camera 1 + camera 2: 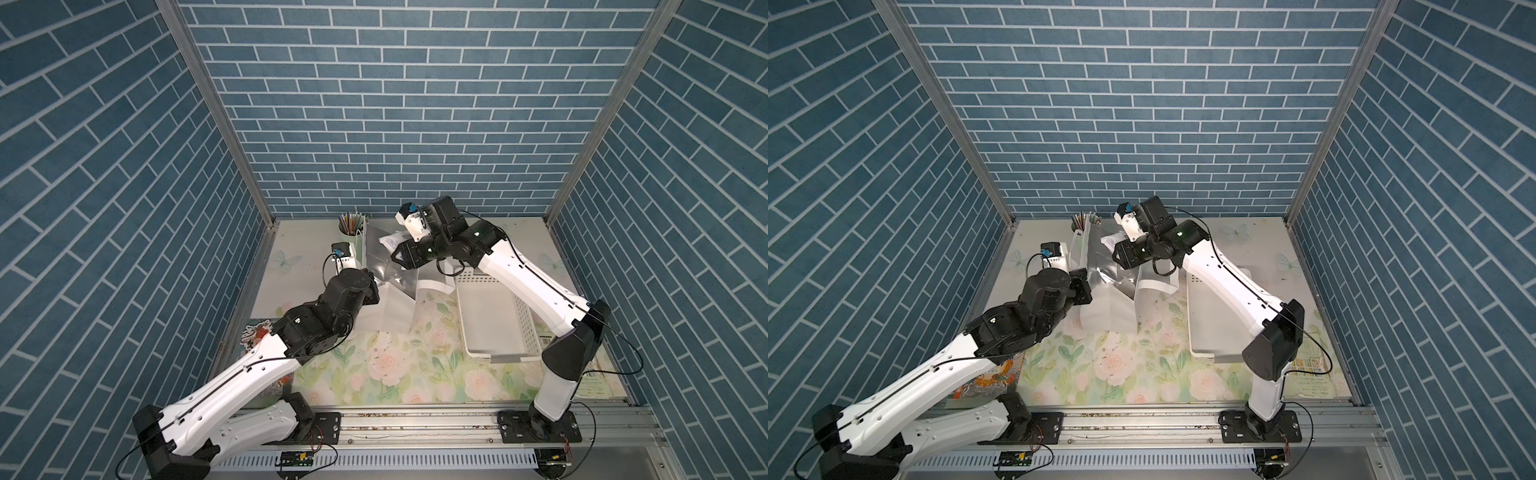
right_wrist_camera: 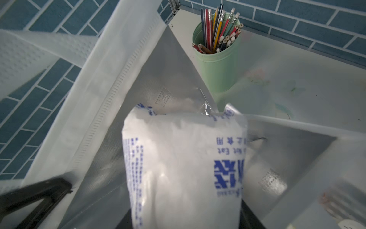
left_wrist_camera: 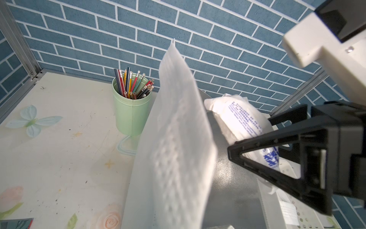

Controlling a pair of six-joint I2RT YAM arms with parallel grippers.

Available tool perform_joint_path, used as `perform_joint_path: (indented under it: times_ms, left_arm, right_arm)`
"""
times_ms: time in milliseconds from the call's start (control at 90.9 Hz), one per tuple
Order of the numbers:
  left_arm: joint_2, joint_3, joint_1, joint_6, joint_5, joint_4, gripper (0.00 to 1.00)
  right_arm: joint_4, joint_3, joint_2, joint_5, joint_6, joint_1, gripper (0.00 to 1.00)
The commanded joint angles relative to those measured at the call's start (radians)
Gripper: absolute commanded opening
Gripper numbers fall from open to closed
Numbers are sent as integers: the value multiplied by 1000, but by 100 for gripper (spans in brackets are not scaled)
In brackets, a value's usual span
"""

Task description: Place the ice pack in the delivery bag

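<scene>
The ice pack [image 2: 184,168] is a white pouch with blue print, and my right gripper [image 3: 251,134] is shut on its lower end. It hangs over the open mouth of the delivery bag [image 1: 386,311], above the silver lining [image 2: 158,89]. Both top views show the ice pack [image 1: 390,241] [image 1: 1111,241] at the bag's far edge. My left gripper [image 1: 1086,286] is at the bag's left side. Its fingertips are hidden, but a white strap [image 3: 178,138] rises taut from between its jaws. The bag stands open, tilted, with its white outer wall [image 1: 1113,311] facing front.
A green cup of pencils [image 1: 352,224] stands just behind the bag's left corner. A white perforated basket [image 1: 494,320] lies right of the bag, under my right arm. A colourful book [image 1: 988,382] lies front left and a printed sheet [image 1: 1308,365] front right.
</scene>
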Motion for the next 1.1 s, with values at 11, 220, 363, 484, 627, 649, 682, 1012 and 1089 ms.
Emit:
perform_joint_path:
  times_ms: [11, 220, 363, 484, 627, 649, 682, 1012, 1089]
  left_arm:
    - [-3, 12, 6, -3, -16, 0, 0]
    - [-2, 9, 7, -2, -16, -2, 0]
    - [-4, 10, 7, -2, -16, -1, 0]
    - [-5, 13, 6, -2, -18, -1, 0]
    - [-3, 12, 8, 1, -26, -4, 0]
    - [-2, 12, 8, 1, -27, -4, 0]
    - [-3, 12, 8, 2, -29, -4, 0]
    - [-11, 7, 14, 2, -35, -9, 1]
    - [-15, 6, 19, 2, -28, -1, 1]
  right_arm:
    - [-45, 16, 8, 30, -50, 21, 0]
    - [-27, -31, 4, 57, -50, 23, 26]
    - [22, -35, -10, 28, -53, 23, 56]
    - [54, -24, -26, 45, -57, 22, 67]
    - [82, -30, -55, 93, -70, 22, 77]
    - [83, -29, -58, 102, -72, 21, 78]
    - [85, -27, -61, 118, -78, 21, 79]
    - [134, -14, -111, 413, -216, -6, 85]
    - [145, -3, -101, 398, -272, -33, 90]
